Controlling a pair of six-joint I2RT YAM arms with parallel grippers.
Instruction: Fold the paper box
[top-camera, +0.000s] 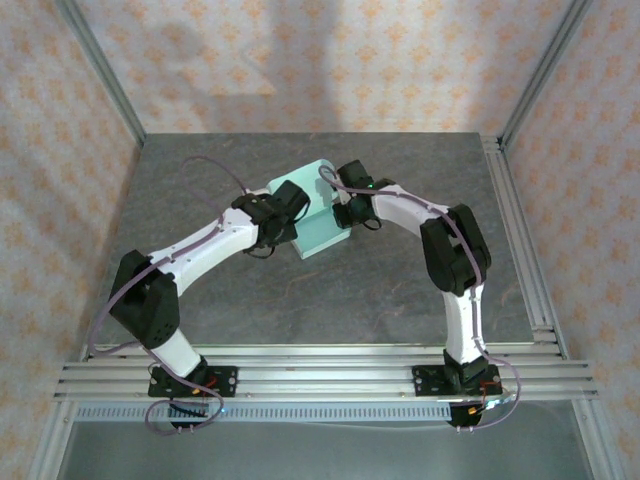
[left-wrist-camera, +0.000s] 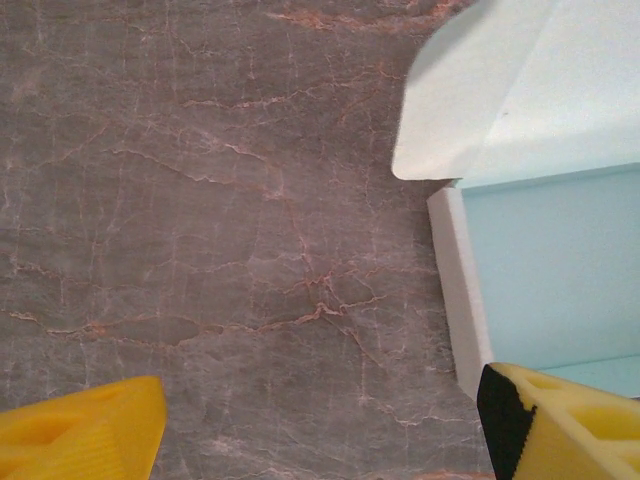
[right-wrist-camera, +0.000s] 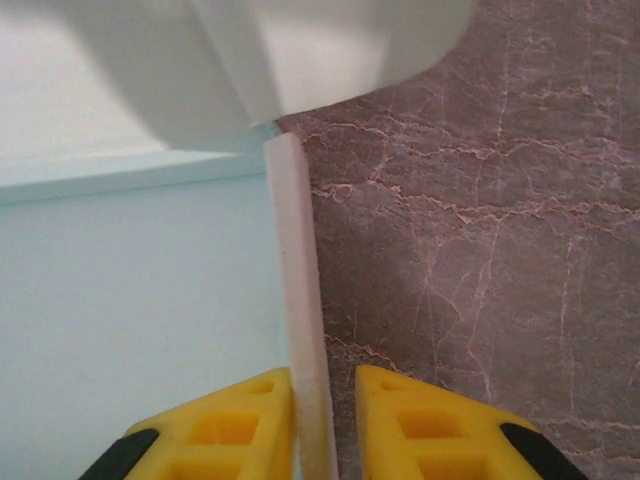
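- We've got the paper box (top-camera: 318, 228) sitting on the table (top-camera: 400, 290), wedged right between the two grippers, partly folded with its back panel standing up.
- The left gripper (top-camera: 290, 200) is spread wide with nothing in it. On its wrist cam, the left gripper (left-wrist-camera: 320, 430) has mostly bare table (left-wrist-camera: 200, 200) between its fingers.
- From that same cam, the paper box (left-wrist-camera: 560, 270) lies off to the gripper's right. The right-hand finger (left-wrist-camera: 570, 425) sits over the blue panel's near corner, and we can't tell whether it touches.
- A white side strip (left-wrist-camera: 460, 290) runs along the box edge just inside that finger, and a rounded flap (left-wrist-camera: 450, 100) sticks out further ahead.
- The right gripper (top-camera: 350, 203) is at the box's other side.
- On its own cam, the right gripper (right-wrist-camera: 325, 430) is pinched in on the side strip (right-wrist-camera: 300, 300). The strip stands on edge between the yellow fingers (right-wrist-camera: 225, 430), with barely any gap either side.
- The blue panel of the paper box (right-wrist-camera: 130, 300) lies left of that grip, and there's table to the right.
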